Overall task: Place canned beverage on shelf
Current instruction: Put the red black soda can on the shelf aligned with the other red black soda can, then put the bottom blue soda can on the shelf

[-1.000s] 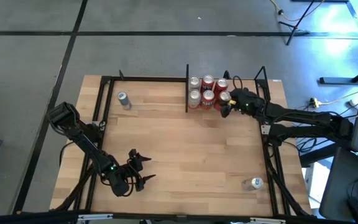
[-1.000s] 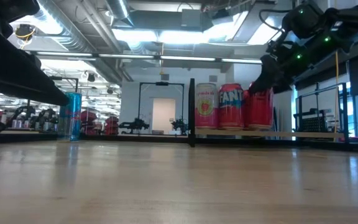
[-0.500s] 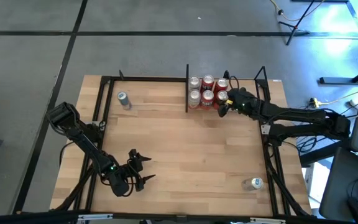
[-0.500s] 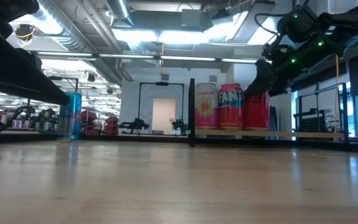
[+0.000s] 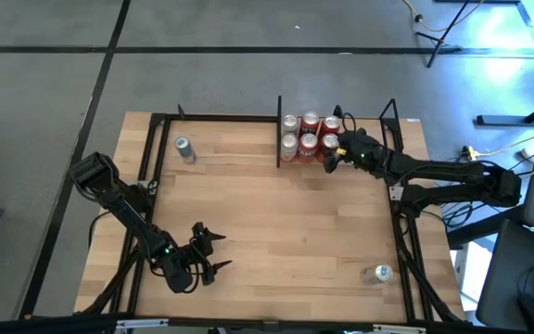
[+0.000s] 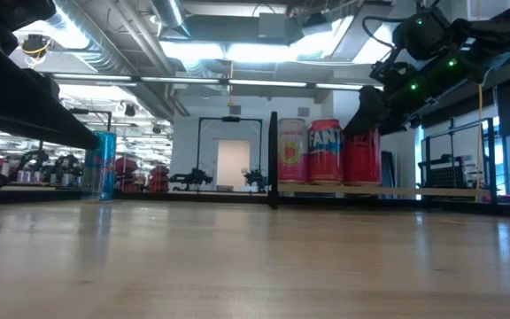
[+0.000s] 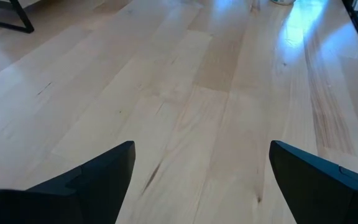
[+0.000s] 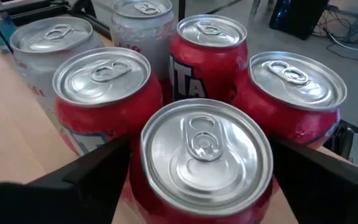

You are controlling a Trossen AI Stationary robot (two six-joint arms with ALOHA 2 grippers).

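Six cans stand in the shelf (image 5: 341, 160), to the right of its black divider plate (image 5: 279, 144). The red can nearest my right gripper (image 8: 207, 162) stands upright on the shelf floor (image 6: 414, 190), at the near right of the group (image 5: 330, 145). My right gripper (image 5: 334, 151) is open, its fingers (image 8: 98, 171) standing on either side of that can's top. It shows in the low view as the rightmost red can (image 6: 362, 159). My left gripper (image 5: 209, 252) waits open over bare wood near the front left (image 7: 201, 180).
A blue and silver can (image 5: 184, 148) stands at the far left of the table (image 6: 101, 165). Another can (image 5: 381, 273) sits near the front right corner. Black metal posts (image 5: 392, 116) and rails frame the table. Bare wood lies between the arms.
My right gripper has shifted a little toward the divider plate with the red can. The can now stands close against the row of cans on the shelf floor. My left arm has kept still.
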